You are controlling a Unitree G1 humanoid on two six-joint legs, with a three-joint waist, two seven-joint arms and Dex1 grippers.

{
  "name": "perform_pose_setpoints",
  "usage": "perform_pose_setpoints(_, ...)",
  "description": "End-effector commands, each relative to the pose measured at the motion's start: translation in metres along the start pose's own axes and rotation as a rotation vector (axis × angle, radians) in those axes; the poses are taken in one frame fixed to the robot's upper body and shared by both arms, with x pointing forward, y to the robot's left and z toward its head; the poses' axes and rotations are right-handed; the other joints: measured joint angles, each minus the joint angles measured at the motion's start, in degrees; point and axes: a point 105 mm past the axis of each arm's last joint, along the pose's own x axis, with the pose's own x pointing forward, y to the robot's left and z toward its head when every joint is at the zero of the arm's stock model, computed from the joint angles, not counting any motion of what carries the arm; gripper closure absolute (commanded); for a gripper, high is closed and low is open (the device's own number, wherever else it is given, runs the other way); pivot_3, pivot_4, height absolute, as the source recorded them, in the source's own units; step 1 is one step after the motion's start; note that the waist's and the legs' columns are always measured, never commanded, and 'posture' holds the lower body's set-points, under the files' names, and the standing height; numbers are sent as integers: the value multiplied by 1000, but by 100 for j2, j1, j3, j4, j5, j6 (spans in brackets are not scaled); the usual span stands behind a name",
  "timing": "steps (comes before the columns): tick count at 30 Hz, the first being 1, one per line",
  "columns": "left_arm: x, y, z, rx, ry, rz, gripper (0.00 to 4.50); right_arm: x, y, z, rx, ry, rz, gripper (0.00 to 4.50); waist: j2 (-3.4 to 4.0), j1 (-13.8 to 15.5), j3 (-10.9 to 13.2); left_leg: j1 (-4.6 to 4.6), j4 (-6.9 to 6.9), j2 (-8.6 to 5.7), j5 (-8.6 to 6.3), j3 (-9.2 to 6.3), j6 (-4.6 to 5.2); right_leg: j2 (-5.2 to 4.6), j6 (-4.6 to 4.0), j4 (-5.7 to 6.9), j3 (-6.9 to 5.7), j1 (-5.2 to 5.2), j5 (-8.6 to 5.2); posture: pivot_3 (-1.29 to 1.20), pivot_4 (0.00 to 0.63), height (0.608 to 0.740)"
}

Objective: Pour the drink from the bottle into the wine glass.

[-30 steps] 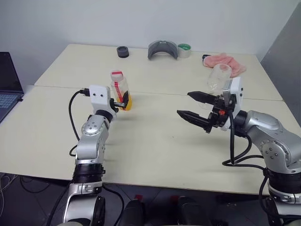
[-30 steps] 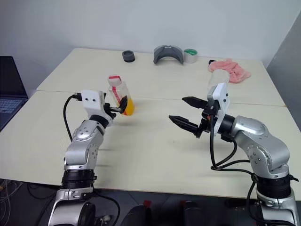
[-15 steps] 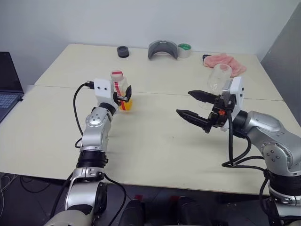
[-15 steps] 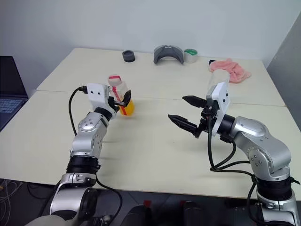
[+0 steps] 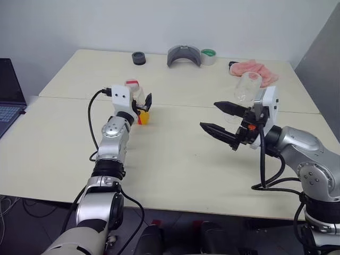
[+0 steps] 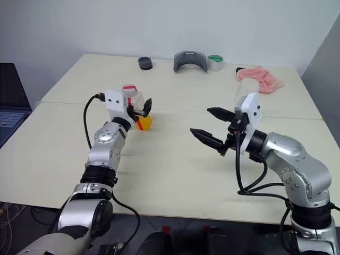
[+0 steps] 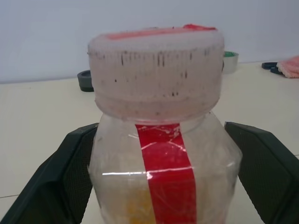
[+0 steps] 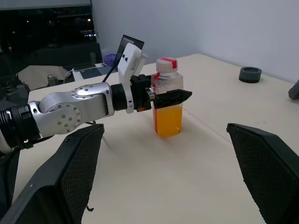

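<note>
Both grippers are spread: the left gripper (image 8: 163,98) brackets the bottle (image 8: 167,100) without pinching, ready to grasp, while the right gripper (image 5: 223,121) waits before the glass (image 5: 246,87).

The small clear plastic bottle (image 7: 163,158) has glossy, slightly crinkled walls, a shiny red label strip (image 7: 167,172) and a ribbed, scuffed pinkish-white plastic cap (image 7: 156,70). The translucent orange drink (image 8: 168,119) inside looks smooth and bright. The black fingers (image 8: 77,163) of the right gripper carry a fine matt mesh texture. The clear stemmed wine glass (image 5: 247,87) is glossy. The pale cream table (image 5: 175,159) has a smooth matt top. A pink cloth (image 5: 255,71) looks soft and fuzzy.
</note>
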Motion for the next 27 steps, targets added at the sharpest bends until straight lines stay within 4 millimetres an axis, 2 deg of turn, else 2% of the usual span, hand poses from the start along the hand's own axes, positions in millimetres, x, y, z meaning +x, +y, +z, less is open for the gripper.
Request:
perform_pose_setpoints(1, 4, 0, 20, 25, -68, -8, 34, -3, 3, 10, -34, -27, -1, 0, 0, 0, 0, 0, 0, 0, 0, 0, 0, 0, 0, 0, 0, 0, 0, 0, 150, 740)
perform_pose_setpoints(5, 4, 1, 20, 29, -70, -10, 34, -3, 3, 10, -32, -27, -1, 0, 0, 0, 0, 0, 0, 0, 0, 0, 0, 0, 0, 1, 0, 0, 0, 0, 150, 740)
perform_pose_setpoints(6, 4, 1, 20, 30, -72, -11, 216, -3, 3, 10, -31, -27, -1, 0, 0, 0, 0, 0, 0, 0, 0, 0, 0, 0, 0, 1, 0, 0, 0, 0, 150, 740)
perform_pose_setpoints(8, 4, 2, 22, 32, -75, -11, 621, -3, 3, 10, -29, -27, -2, 0, 0, 0, 0, 0, 0, 0, 0, 0, 0, 0, 0, 1, 0, 0, 0, 0, 150, 740)
perform_pose_setpoints(13, 4, 1, 23, 34, -80, -13, 2180, -3, 2, 10, -25, -29, -6, 0, 0, 0, 0, 0, 0, 0, 0, 0, 0, 0, 0, 1, 0, 0, 0, 0, 150, 740)
perform_pose_setpoints(15, 4, 1, 23, 34, -82, -14, 2664, -4, 2, 9, -24, -25, -9, 0, 0, 0, 0, 0, 0, 0, 0, 0, 0, 0, 0, 1, 0, 0, 0, 0, 150, 740)
perform_pose_setpoints(23, 4, -1, 25, 25, -69, -24, 2713, -2, 1, 8, -24, -24, -13, 0, 0, 0, 0, 0, 0, 0, 0, 0, 0, 0, 0, 2, -1, 0, 0, 0, 150, 740)
perform_pose_setpoints(27, 3, -8, 42, 14, -83, -85, 2713, 0, -5, 12, -40, -22, -24, 0, -1, -1, 1, -2, 1, 0, 0, -1, 0, 0, 0, 2, -1, -1, 0, 0, 150, 740)
